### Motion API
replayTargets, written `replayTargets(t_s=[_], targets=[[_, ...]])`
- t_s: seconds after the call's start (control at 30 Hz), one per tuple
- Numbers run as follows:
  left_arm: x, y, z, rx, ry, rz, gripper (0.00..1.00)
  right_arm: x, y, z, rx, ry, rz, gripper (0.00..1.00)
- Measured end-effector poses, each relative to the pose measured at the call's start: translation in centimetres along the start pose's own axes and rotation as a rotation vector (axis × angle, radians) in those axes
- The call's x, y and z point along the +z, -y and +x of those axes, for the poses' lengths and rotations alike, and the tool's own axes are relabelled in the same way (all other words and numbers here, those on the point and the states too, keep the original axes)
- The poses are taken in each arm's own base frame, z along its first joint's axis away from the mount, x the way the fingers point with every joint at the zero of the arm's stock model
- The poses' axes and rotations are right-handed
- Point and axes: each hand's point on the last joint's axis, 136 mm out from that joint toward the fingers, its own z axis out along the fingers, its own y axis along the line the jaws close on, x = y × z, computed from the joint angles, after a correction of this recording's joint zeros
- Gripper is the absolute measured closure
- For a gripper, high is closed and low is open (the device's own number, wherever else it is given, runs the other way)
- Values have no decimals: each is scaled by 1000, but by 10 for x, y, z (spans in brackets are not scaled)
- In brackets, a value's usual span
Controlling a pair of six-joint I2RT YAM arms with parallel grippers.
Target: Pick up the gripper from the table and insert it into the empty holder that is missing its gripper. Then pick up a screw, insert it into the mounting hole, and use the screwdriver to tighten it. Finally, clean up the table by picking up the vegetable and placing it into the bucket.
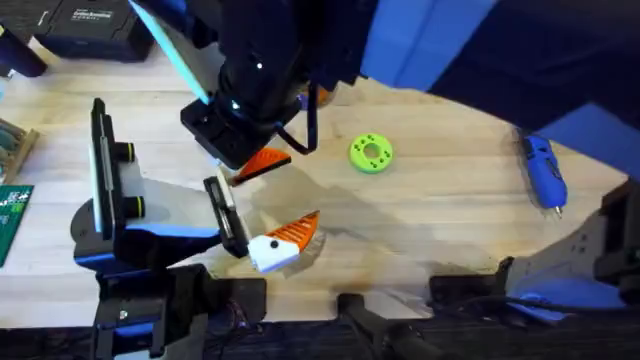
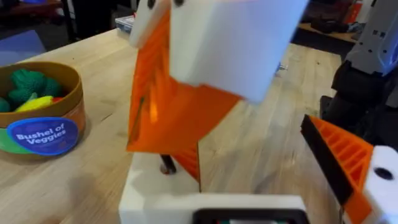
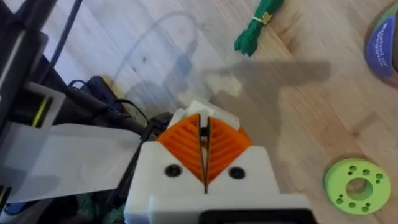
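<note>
Two orange ribbed fingers (image 3: 227, 146) of the right gripper (image 3: 204, 149) are pressed together, with a small dark speck at their seam that I cannot identify. The vegetable (image 3: 258, 25) lies on the table (image 3: 311, 112) well beyond those fingertips, the bucket (image 3: 384, 43) is off to one side of it, and a green disc (image 3: 354, 183) sits near the fingers. The left gripper (image 1: 300, 230) is spread; the screwdriver (image 1: 545, 172) lies well apart from both grippers.
</note>
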Motion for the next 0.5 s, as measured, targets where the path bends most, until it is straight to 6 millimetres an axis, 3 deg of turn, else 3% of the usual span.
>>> replayTargets(t_s=[0.5], targets=[[0, 0, 0, 0, 0, 0, 15, -1, 4, 2, -7, -6, 24, 994]])
